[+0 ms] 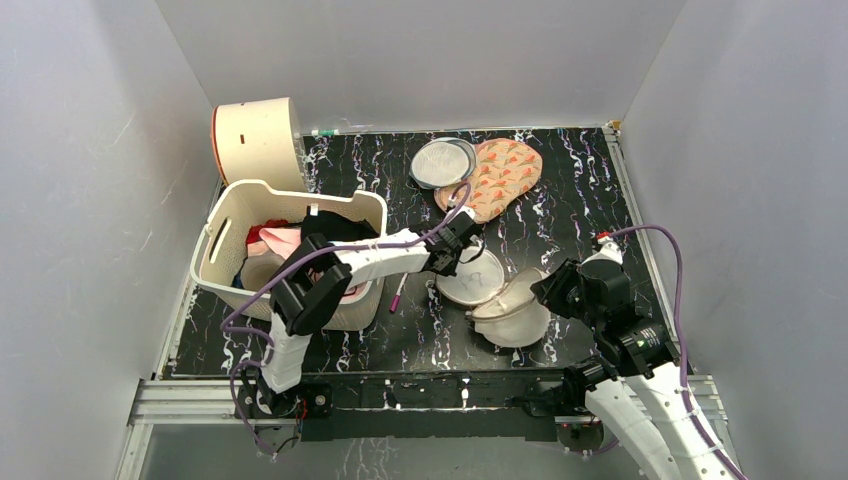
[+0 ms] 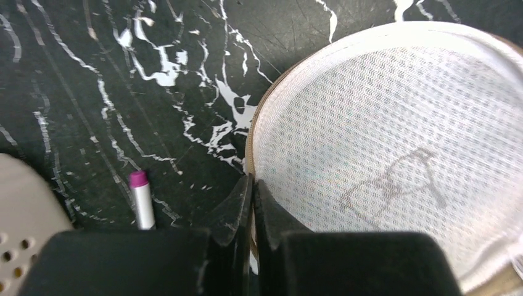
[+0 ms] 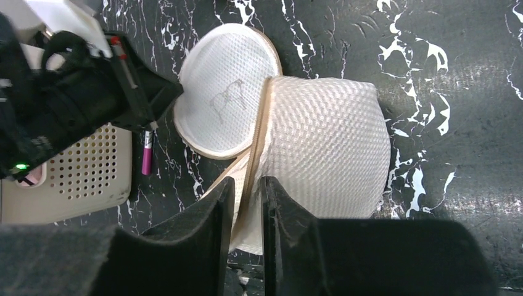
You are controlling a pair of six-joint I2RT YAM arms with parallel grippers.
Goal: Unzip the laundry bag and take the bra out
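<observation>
The laundry bag point(image 1: 472, 280) lies spread open like a clamshell on the black marbled table. One half is a flat mesh disc point(image 3: 225, 92) with the small bra drawing point(image 2: 395, 179). The other half is a domed mesh cup point(image 3: 327, 154). My left gripper point(image 2: 253, 182) point(image 1: 466, 257) is shut on the tan rim at the disc's near-left edge. My right gripper point(image 3: 248, 185) point(image 1: 541, 291) straddles the tan rim of the domed half, jaws a little apart. Both halves look empty. Pink fabric point(image 1: 284, 240) lies in the basket; I cannot tell whether it is the bra.
A cream perforated basket point(image 1: 225, 215) point(image 3: 80, 179) with clothes stands left of the bag. A pink-capped marker point(image 1: 399, 294) point(image 2: 142, 200) lies between them. A grey round pouch point(image 1: 443, 162) and an orange-patterned pouch point(image 1: 503, 175) sit at the back. A round beige box point(image 1: 257, 138) stands back left.
</observation>
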